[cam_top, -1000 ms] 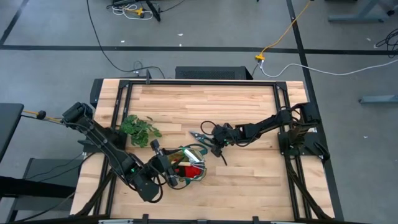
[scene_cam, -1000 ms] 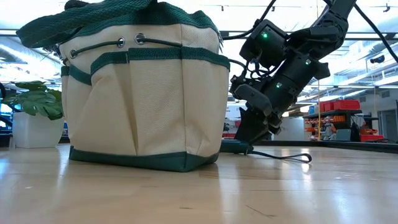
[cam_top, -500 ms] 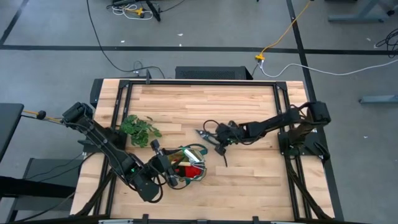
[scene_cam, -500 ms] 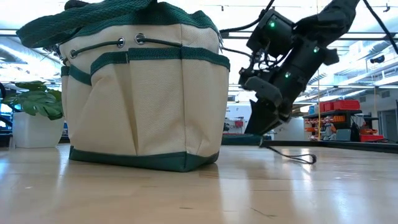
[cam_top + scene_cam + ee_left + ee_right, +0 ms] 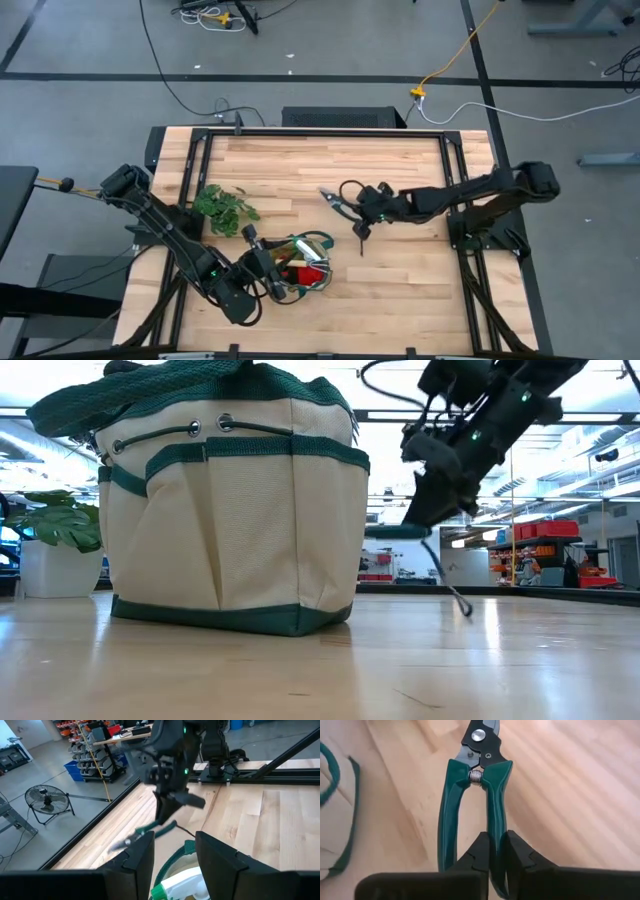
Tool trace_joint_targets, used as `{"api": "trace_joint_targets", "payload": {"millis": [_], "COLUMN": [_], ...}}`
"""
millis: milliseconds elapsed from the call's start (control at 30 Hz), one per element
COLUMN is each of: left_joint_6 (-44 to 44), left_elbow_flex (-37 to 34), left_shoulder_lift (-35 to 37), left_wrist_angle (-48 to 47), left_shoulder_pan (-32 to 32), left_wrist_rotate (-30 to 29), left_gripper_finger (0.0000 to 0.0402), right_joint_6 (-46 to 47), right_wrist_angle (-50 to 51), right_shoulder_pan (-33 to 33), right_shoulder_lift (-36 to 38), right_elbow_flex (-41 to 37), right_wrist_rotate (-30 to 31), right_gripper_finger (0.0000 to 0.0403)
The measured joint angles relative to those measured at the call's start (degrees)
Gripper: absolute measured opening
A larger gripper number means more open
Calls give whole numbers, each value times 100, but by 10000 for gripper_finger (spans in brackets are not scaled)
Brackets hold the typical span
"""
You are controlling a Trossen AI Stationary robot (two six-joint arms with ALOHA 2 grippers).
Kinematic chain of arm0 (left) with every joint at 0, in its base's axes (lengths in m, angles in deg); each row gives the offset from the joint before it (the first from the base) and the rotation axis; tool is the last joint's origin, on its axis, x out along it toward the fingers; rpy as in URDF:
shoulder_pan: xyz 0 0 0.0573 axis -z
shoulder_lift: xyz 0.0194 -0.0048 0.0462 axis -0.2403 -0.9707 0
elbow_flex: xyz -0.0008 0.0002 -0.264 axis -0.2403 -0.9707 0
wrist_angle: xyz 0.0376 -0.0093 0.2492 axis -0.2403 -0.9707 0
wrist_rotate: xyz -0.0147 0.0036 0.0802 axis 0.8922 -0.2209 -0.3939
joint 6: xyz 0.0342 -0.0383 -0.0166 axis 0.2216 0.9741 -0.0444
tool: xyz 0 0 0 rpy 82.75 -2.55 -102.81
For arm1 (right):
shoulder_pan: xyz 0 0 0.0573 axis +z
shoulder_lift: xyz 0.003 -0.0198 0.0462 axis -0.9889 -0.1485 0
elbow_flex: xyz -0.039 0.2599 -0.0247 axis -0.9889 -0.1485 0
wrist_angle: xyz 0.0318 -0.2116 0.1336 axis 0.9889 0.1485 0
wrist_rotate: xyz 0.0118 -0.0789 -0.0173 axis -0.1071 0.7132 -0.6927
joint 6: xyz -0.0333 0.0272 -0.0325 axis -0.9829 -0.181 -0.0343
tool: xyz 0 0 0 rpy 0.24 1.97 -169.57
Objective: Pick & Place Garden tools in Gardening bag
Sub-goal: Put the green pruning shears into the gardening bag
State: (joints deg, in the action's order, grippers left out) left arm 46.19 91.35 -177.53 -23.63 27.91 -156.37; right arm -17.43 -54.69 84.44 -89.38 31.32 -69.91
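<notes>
High view: one gardening bag (image 5: 303, 262) stands in the table's (image 5: 330, 165) near half, holding a spray bottle (image 5: 182, 889) and something red. Left gripper (image 5: 268, 262), jaws spread, sits at its rim. Right gripper (image 5: 494, 851) pinches one handle of one pair of pruning shears (image 5: 472, 795), lifted off the table just beside the bag.

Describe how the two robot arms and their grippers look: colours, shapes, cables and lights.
Both arms are dark, built of jointed black segments. The right arm carries looping black cables and small green lights near its wrist. Its right gripper has two flat, black, tapering fingers. The left arm shows a green light too, and the left gripper has two broad, dark, angular fingers.
</notes>
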Motion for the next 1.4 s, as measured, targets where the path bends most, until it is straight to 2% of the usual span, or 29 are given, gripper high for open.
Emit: {"api": "trace_joint_targets", "payload": {"millis": [200, 367, 500, 700, 900, 1167, 1400], "left_joint_6": [2, -69, -90, -92, -260, -396, -602], "left_elbow_flex": [0, 0, 0, 0, 0, 0, 0], "left_shoulder_lift": [0, 0, 0, 0, 0, 0, 106], "left_wrist_angle": [0, 8, 20, 29, 42, 50, 36], "left_shoulder_pan": [1, 1, -1, 0, 0, 8, 91], "left_wrist_rotate": [0, -2, -8, -17, -26, -28, -94], "left_gripper_finger": [151, 151, 151, 151, 151, 151, 151], "right_joint_6": [-9, -22, 4, -161, -106, -148, -333], "right_wrist_angle": [133, -63, -522, -321, 824, 2330, 3675], "right_shoulder_pan": [69, 457, 895, 1526, 1860, 2061, 2127], "right_shoulder_lift": [686, 1003, 1052, 849, 350, -681, -1381], "right_elbow_flex": [5, 9, 35, 755, 1710, 3231, 4586], "right_wrist_rotate": [50, -135, -179, -153, 53, -367, -467], "right_gripper_finger": [20, 20, 20, 20, 20, 20, 20]}}
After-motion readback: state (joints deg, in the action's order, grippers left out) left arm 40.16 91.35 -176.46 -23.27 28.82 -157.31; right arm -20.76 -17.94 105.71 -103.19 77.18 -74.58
